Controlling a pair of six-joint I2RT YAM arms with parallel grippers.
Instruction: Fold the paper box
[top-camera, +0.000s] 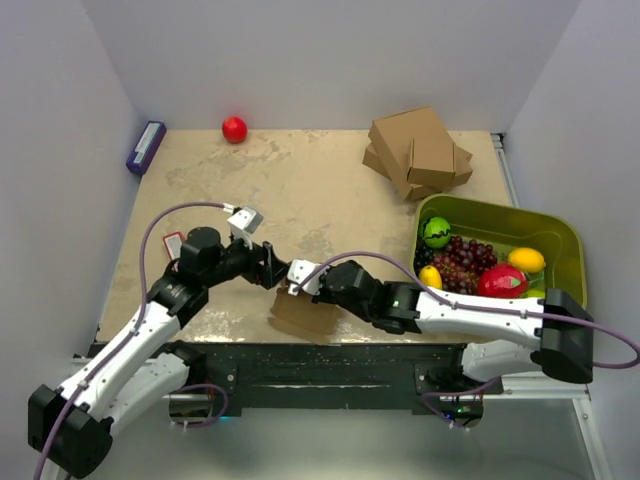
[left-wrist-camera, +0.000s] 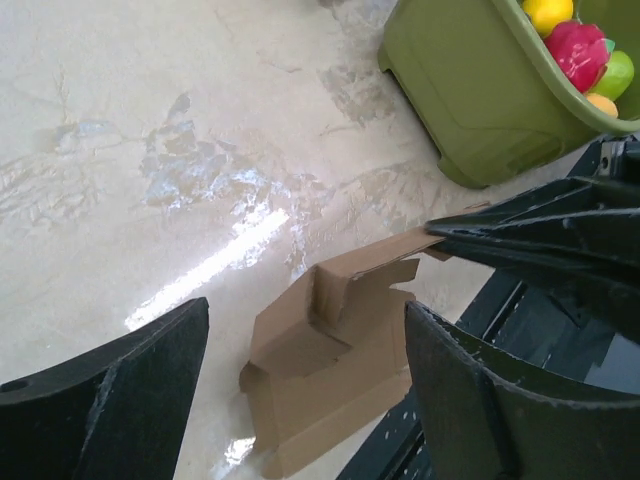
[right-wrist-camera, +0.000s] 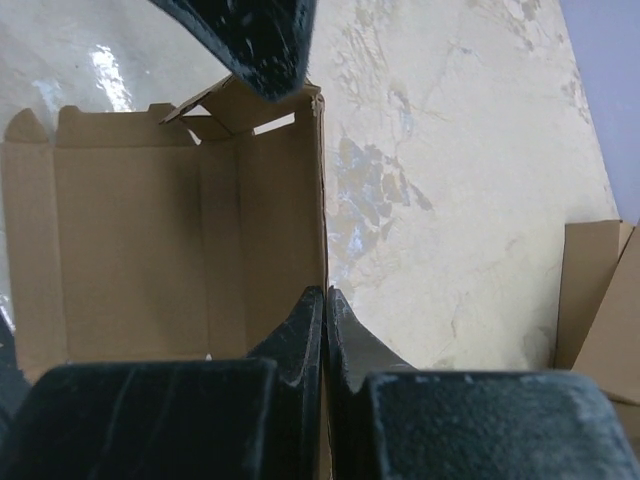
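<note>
The paper box is a thin brown cardboard sheet, partly folded, with raised walls and notched flaps, held up over the table's near edge. In the right wrist view, my right gripper is shut on the upright edge of one side wall of the box. My left gripper hovers just left of the right one, above the box. In its own view its jaws stand wide open with nothing between them, and the box lies below. One left finger shows over the box's far corner flap.
A green bin holding fruit stands at the right, with its wall close to the box. A stack of bigger cardboard boxes sits at the back right. A red ball and a purple block are at the back left.
</note>
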